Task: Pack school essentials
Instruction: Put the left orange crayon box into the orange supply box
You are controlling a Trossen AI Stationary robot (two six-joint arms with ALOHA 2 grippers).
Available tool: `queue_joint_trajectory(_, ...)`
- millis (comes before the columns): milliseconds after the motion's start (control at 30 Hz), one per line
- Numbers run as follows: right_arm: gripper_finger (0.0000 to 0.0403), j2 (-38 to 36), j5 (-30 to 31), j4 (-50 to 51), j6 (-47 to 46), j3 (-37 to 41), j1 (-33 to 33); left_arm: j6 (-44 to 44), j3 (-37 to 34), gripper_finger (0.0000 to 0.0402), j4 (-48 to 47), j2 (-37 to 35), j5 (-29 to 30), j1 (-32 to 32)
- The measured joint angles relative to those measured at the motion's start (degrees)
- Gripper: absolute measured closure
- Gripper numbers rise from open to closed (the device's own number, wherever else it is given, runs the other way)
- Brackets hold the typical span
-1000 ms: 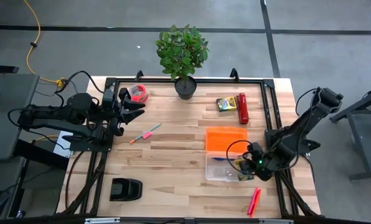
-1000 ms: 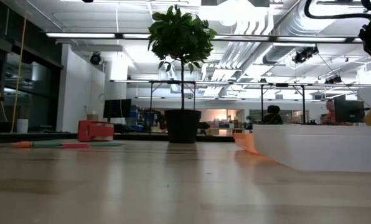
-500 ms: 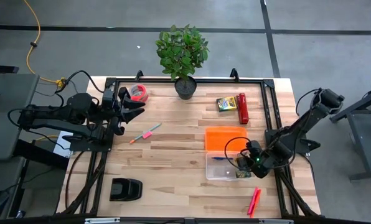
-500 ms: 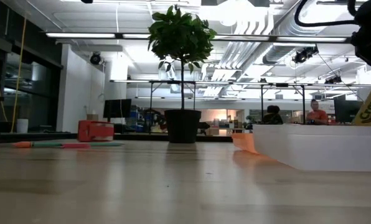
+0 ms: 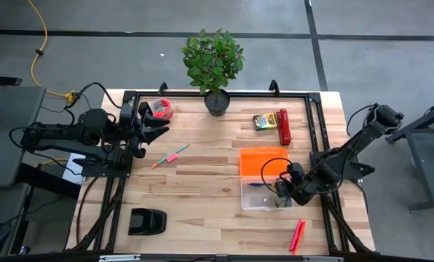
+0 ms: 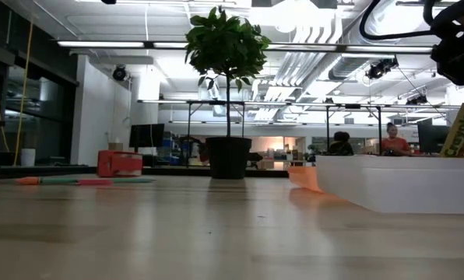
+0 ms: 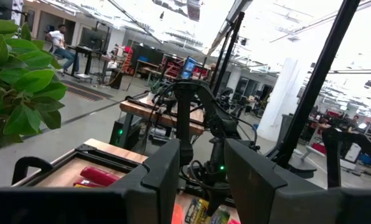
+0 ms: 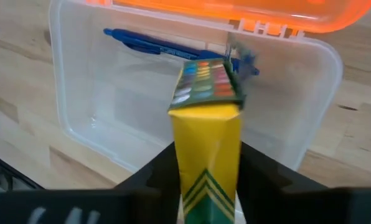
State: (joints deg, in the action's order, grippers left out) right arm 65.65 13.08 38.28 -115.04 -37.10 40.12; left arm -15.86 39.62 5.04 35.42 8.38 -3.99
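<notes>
Fingers of my right gripper (image 8: 205,180) are opening around a crayon box (image 8: 206,118), one on each broad face, releasing it end-first into the clear case (image 8: 79,81). From above, the right gripper (image 5: 284,191) hangs over the case's (image 5: 252,198) right end, next to its folded-back orange lid (image 5: 264,161). A blue pen (image 8: 154,45) already lies inside, along the wall nearest the lid.

I judge the crayon box to be light, thin cardboard: stiff enough to pinch on its flat sides, but it would crush if squeezed hard, and the printed surface may slip. Holding it near the lower half, as I did, looks right; I would lay it flat beside the pen.

My left gripper (image 5: 151,125) waits at the table's far left, fingers spread and carrying nothing.

Other items are still out: a second crayon box (image 5: 263,121) beside a red cylinder (image 5: 283,126) at the back, a teal and orange pencil with a pink eraser left of mid-table, and a marker (image 5: 297,235) at the front edge.

The table (image 5: 202,189) is pale wood planking, smooth and level, with a black frame around it. A potted plant (image 5: 214,65) and a red tape roll (image 5: 162,109) stand at the back, a black object (image 5: 147,221) at front left. Beyond is a bright open workshop with benches, and people far off.
</notes>
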Motion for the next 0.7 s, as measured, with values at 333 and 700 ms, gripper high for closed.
queue_joint_trajectory(333, 0.0198, -4.7, -2.4, 7.4, 3.5, 0.0, -1.1, 0.0, 0.0, 0.0286, 0.0, 0.0, 0.0, 0.0)
queue_joint_trajectory(700, 0.0213, -14.5, -6.4, 16.9, 5.9, 0.0, -1.1, 0.0, 0.0, 0.0286, 0.0, 0.0, 0.4, 0.0)
